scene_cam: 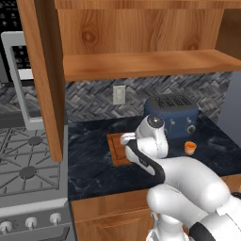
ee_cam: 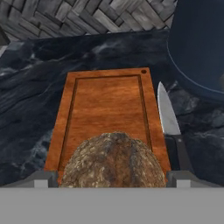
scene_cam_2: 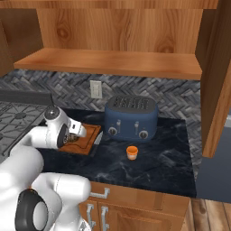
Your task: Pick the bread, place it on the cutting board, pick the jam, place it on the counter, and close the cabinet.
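- My gripper (ee_cam: 113, 178) pinches the bread (ee_cam: 113, 161), fingers either side.
- Directly below it: the board (ee_cam: 107, 109).
- Right of it I see a knife (ee_cam: 169, 124); further right, the toaster.

Base views flank the counter (scene_cam: 94, 164) — hand view close above.

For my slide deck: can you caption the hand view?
Bread between the end effector fingertips, above the cutting board, a knife alongside on the counter.
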Robot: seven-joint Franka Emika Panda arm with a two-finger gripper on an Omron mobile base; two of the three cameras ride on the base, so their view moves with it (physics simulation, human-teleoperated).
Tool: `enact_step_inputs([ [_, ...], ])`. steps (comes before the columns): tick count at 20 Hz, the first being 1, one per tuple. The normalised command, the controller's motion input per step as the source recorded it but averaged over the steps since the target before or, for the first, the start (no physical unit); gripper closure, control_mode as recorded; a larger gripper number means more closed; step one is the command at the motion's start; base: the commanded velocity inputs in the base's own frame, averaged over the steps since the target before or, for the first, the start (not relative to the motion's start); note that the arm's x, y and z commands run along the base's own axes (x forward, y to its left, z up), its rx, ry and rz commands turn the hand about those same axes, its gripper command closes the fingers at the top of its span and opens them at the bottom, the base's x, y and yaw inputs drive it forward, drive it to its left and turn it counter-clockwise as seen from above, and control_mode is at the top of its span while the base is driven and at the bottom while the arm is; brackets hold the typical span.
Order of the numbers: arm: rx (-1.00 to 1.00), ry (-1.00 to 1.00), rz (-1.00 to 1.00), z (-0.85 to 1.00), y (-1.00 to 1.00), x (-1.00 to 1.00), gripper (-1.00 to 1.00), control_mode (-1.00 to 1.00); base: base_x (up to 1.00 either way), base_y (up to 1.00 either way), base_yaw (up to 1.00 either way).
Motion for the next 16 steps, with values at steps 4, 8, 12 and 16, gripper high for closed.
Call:
enact_step_inputs([
  [4, 0.0, 0.0, 0.0, -0.25, 0.0, 0.27, 1.0, -1.0, 0.0, 0.0, 0.0],
  [8, 0.0, 0.0, 0.0, -0.25, 0.0, 0.26, 1.0, -1.0, 0.0, 0.0, 0.0],
  [12, 0.0, 0.0, 0.0, -0.23, 0.0, 0.24, 1.0, -1.0, 0.0, 0.0, 0.0],
  [16, 0.0, 0.0, 0.0, -0.23, 0.0, 0.21, 1.0, -1.0, 0.0, 0.0, 0.0],
])
